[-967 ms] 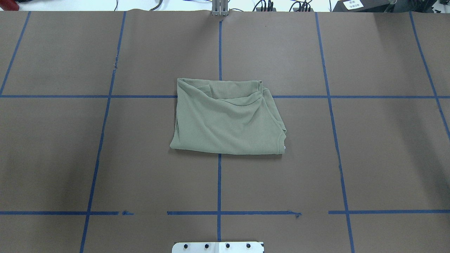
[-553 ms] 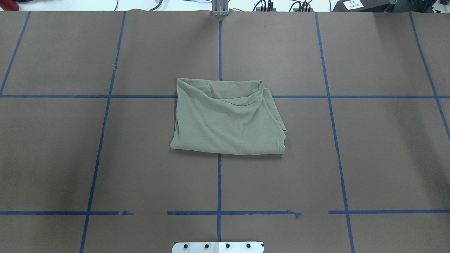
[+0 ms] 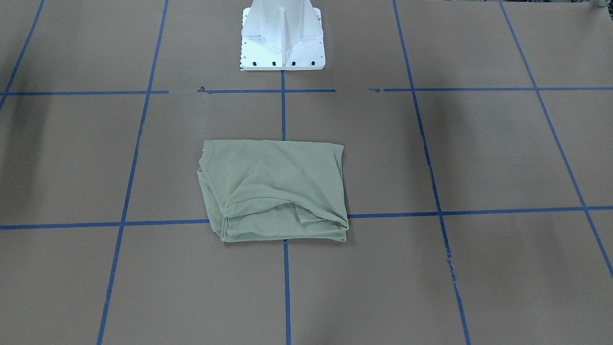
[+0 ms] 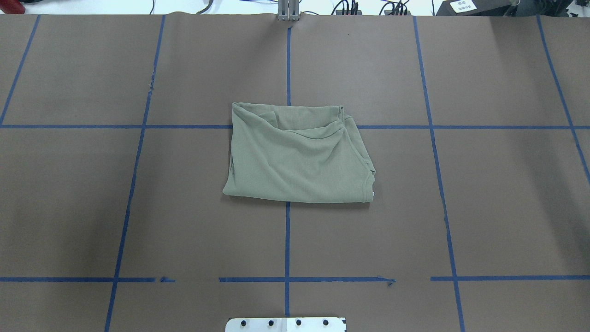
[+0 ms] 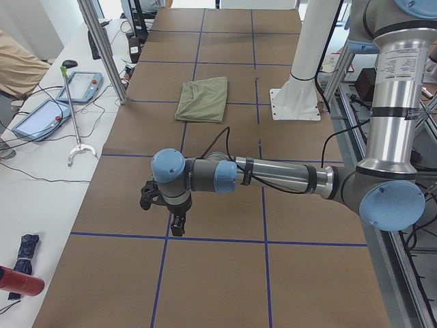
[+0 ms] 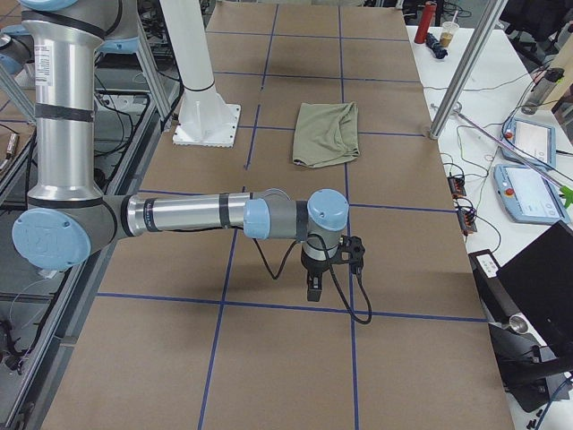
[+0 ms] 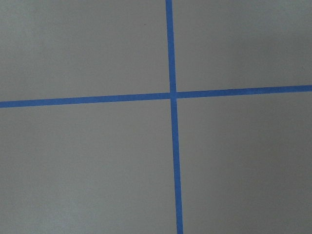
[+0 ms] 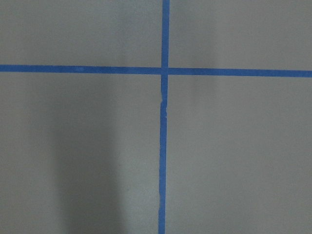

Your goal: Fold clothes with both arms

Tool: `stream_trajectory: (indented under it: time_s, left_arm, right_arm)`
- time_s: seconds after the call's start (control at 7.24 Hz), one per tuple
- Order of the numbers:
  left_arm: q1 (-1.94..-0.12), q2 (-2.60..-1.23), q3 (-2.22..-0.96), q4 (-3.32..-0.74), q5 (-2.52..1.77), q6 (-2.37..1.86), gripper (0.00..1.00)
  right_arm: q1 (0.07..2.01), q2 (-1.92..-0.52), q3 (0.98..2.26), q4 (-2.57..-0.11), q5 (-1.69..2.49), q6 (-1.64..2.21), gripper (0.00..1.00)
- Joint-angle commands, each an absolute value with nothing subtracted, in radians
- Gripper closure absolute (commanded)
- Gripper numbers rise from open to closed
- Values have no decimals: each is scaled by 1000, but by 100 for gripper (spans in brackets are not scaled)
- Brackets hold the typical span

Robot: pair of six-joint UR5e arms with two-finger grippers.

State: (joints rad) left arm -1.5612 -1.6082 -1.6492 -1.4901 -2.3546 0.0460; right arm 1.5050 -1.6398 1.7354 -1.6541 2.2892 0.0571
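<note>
Item: sage-green knit shirt (image 4: 297, 154), folded into a compact, roughly rectangular bundle.
Location: middle of the brown desk (image 4: 92, 207), across a crossing of the blue tape grid (image 4: 287, 240), well away from the white pedestal base (image 3: 282, 38).
Condition: the near edge is straight and flat. The far edge shows loose overlapping layers and a slanting crease. A collar curve and a speck of white tag show at the near right corner.
Step in hand (judged): the fold looks essentially complete, with only tidying or one last halving left, if anything.
Method (judged): for a further fold, both arms should take matching corners of one edge, lift together under even tension, and lay the edge squarely on the opposite one. The slack far layers should be flattened first so that no ridge gets folded in. Otherwise, the bundle is best left alone.
Left arm (image 5: 273, 176): stretched over bare desk, well to the left of the shirt.
Left end effector (image 5: 176, 227): points down well above the desk, near a tape crossing, and touches nothing visible. It is wide open. It does not hold the shirt.
Right arm (image 6: 179, 215): mirrors the left, well to the right of the shirt.
Right end effector (image 6: 312, 290): hangs over bare desk near a tape line, with nothing in it that shows. It is wide open.
Wrist views: show only desk cover and crossed tape.
</note>
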Motion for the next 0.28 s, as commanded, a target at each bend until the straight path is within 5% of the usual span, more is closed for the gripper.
stream_trajectory:
  time_s: [0.0, 0.14]
  left_arm:
    - [-1563, -1611, -1658, -1489, -2355, 46, 0]
    - [-1563, -1612, -1658, -1489, -2355, 46, 0]
  right_arm:
    - [1505, -1637, 1733, -1652, 2287, 58, 0]
    - [1505, -1632, 1733, -1652, 2287, 58, 0]
